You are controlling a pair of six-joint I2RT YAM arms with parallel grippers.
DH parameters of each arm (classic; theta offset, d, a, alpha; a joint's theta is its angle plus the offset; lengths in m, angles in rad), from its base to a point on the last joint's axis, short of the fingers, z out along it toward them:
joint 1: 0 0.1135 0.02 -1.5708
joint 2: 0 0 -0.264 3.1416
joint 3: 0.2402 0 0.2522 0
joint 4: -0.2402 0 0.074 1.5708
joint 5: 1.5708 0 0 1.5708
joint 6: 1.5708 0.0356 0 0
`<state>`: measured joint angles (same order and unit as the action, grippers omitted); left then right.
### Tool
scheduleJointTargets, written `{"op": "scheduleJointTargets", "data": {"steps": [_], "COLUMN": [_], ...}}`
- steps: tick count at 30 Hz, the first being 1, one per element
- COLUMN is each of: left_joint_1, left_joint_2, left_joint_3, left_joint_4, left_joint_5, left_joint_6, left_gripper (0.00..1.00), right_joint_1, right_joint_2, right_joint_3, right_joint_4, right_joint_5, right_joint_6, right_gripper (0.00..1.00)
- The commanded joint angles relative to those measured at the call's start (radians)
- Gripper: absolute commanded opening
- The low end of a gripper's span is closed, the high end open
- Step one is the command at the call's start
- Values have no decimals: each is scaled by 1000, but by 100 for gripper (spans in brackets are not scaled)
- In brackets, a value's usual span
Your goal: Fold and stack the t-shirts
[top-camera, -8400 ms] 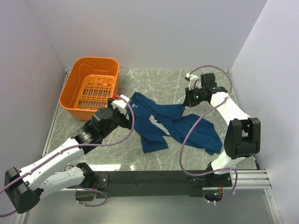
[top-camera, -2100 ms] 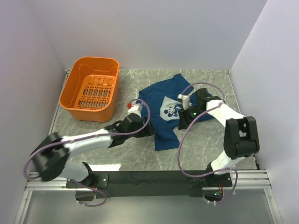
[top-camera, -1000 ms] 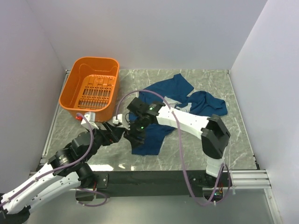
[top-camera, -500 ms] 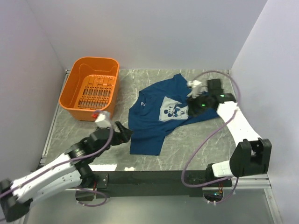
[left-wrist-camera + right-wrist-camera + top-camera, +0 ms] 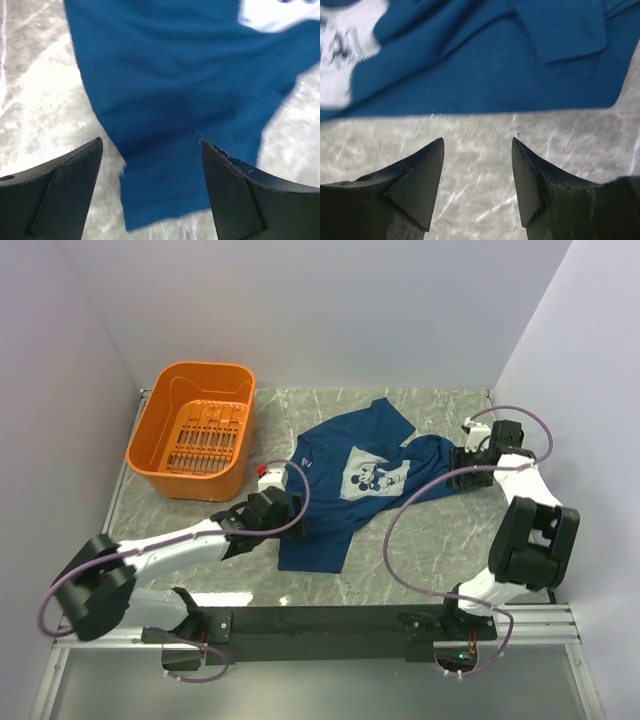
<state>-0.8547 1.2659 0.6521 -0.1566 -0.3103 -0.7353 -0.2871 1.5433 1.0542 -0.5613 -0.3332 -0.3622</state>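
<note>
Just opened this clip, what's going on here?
Two robot arms are working on a navy t-shirt lying print-up on the marble table, mostly spread out but rumpled on its right side. The left gripper hangs open over the shirt's left side. The right gripper is open over bare table just beside the shirt's right edge. Neither holds anything, and no fold is made yet. The orange basket sits apart at the back left.

The t-shirt (image 5: pixel 340 510) is dark blue with short sleeves. It lies front side up near the middle of the table (image 5: pixel 420 550). A pale square mouse picture (image 5: pixel 372 477) shows on its chest. One sleeve lies flat, pointing to 7 o'clock. The other sleeve (image 5: pixel 385 418) sticks out toward 1 o'clock. The part toward 3 o'clock is folded over and wrinkly.
</note>
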Motion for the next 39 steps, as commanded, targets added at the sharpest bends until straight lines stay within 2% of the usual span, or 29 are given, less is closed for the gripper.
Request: {"op": "scheduleJointTargets", "data": {"steps": [1, 5, 6, 7, 9, 10, 12, 13, 17, 21, 22, 25, 30, 34, 39], "left_joint_1": [31, 49, 57, 69, 124, 167, 209, 226, 301, 348, 368, 400, 421, 421, 421], "left_joint_2": [73, 148, 167, 193, 285, 323, 441, 484, 747, 967, 1010, 1177, 1270, 1355, 1389], "left_joint_3": [75, 202, 240, 320, 410, 505, 608, 721, 1009, 1292, 1407, 1559, 1638, 1739, 1759], "left_joint_4": [51, 92, 97, 97, 92, 83, 60, 43, -38, -99, -113, -107, 11, -12, -58], "left_joint_5": [10, 25, 33, 49, 120, 144, 236, 256, 336, 401, 430, 525, 583, 559, 533], "left_joint_6": [28, 146, 175, 204, 270, 289, 342, 356, 421, 412, 403, 340, 189, 146, 128], "left_gripper": [84, 85, 85, 85, 85, 85, 83, 82, 81, 81, 80, 80, 81, 84, 83], "right_joint_1": [-27, -23, -21, -23, -21, -20, -17, -15, 5, 74, 86, 132, 158, 160, 158], "right_joint_2": [84, 98, 119, 129, 164, 178, 227, 245, 330, 422, 438, 503, 580, 594, 583], "right_joint_3": [84, 160, 191, 248, 292, 334, 375, 412, 498, 582, 598, 662, 751, 753, 741], "right_joint_4": [77, 46, -9, -26, -35, -31, -17, -14, 0, 18, 18, 5, -25, -31, -31], "right_joint_5": [-16, -182, -235, -306, -345, -352, -340, -333, -294, -95, -64, 71, 180, 175, 155], "right_joint_6": [81, 23, -30, -47, -55, -47, -9, 6, 65, 132, 140, 140, 140, 135, 144], "right_gripper": [63, 64, 64, 64, 64, 64, 64, 64, 64, 64, 64, 63, 63, 63, 62]}}
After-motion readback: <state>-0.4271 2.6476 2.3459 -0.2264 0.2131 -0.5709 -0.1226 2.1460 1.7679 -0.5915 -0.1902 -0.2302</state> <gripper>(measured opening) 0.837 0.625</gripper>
